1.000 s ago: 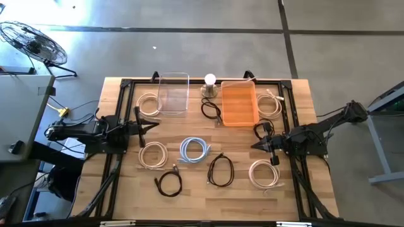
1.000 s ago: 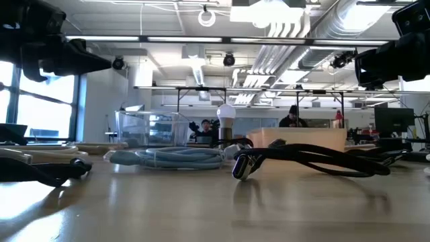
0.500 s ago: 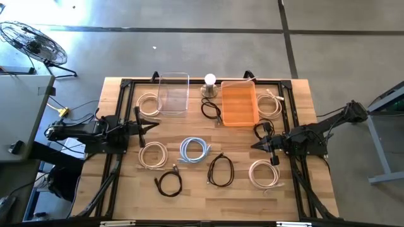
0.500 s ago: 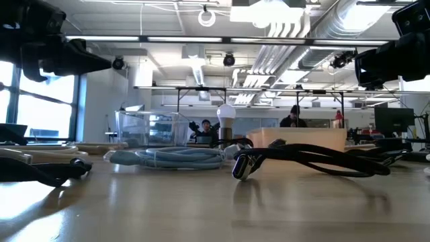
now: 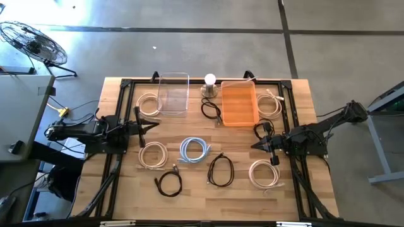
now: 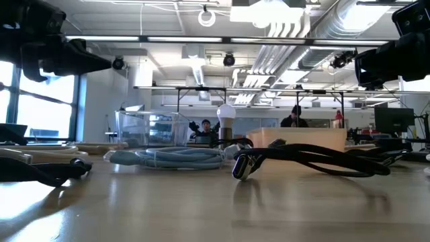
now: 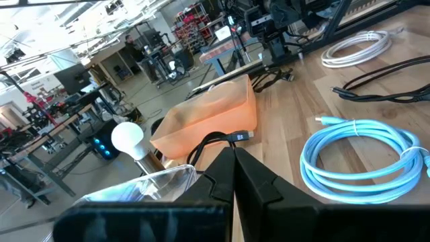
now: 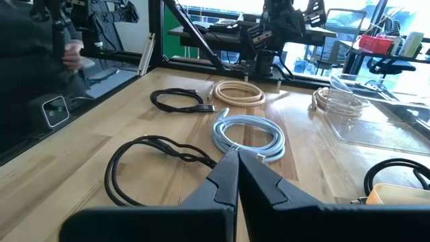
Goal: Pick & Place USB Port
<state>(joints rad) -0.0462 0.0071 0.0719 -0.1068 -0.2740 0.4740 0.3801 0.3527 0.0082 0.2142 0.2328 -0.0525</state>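
Likely robotics lab: exposed ceiling ducts (image 6: 295, 27), equipment racks (image 7: 161, 57), distant workstations.

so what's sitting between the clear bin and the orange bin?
In the high view, the light bulb on its base stands between the clear bin and the orange bin, with a black cable coil just in front of it.

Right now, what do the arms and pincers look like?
Both arms are dark, near-black, jointed links. The left pincer and right pincer each taper to two slim black fingers forming a wedge. No markings or sleeves visible; a cable trails from the right arm.
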